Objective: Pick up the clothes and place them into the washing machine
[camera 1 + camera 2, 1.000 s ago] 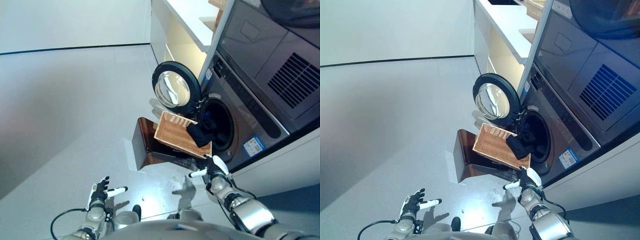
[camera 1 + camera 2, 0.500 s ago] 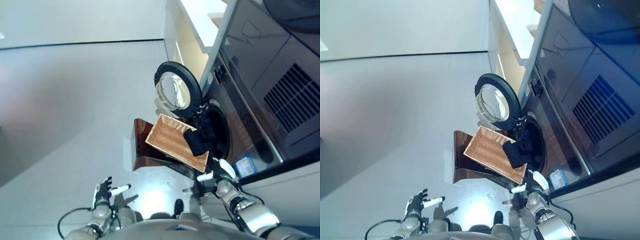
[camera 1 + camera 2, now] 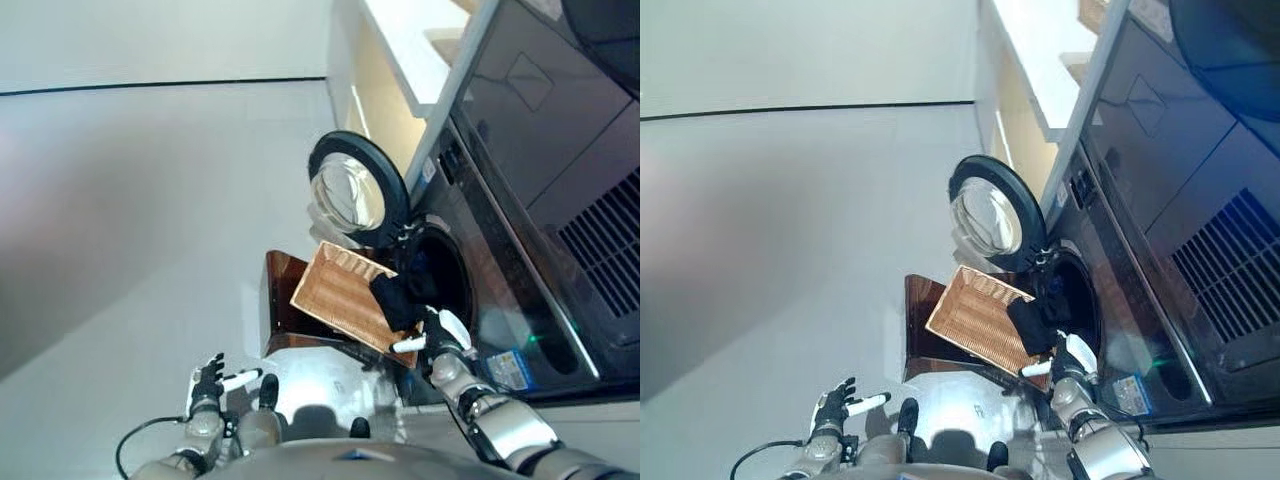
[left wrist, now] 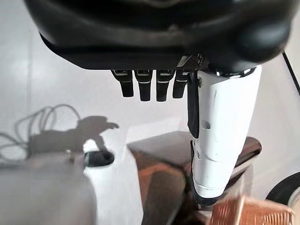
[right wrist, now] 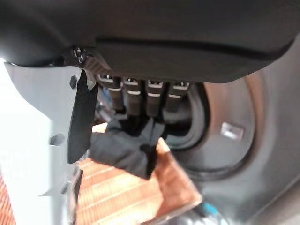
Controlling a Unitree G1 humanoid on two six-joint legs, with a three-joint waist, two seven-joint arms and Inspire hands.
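Note:
A black garment (image 3: 398, 298) hangs over the wicker basket's (image 3: 335, 300) edge nearest the washing machine's (image 3: 500, 250) open drum (image 3: 440, 285). It also shows in the right wrist view (image 5: 124, 147) over the basket (image 5: 126, 197). The basket is tilted on the dark brown box (image 3: 275, 310). The round door (image 3: 355, 190) stands open. My right hand (image 3: 438, 338) is open, just below the garment and the basket's corner. My left hand (image 3: 210, 382) is open, low over the floor to the left of the box.
A pale counter with a shelf opening (image 3: 390, 60) stands beyond the machine. A dark appliance with a vent grille (image 3: 1230, 270) sits above the machine. Pale floor (image 3: 130, 220) spreads out to the left.
The camera has shifted. My right hand has come closer to the basket's near corner and the black garment. The left hand stays low by the floor.

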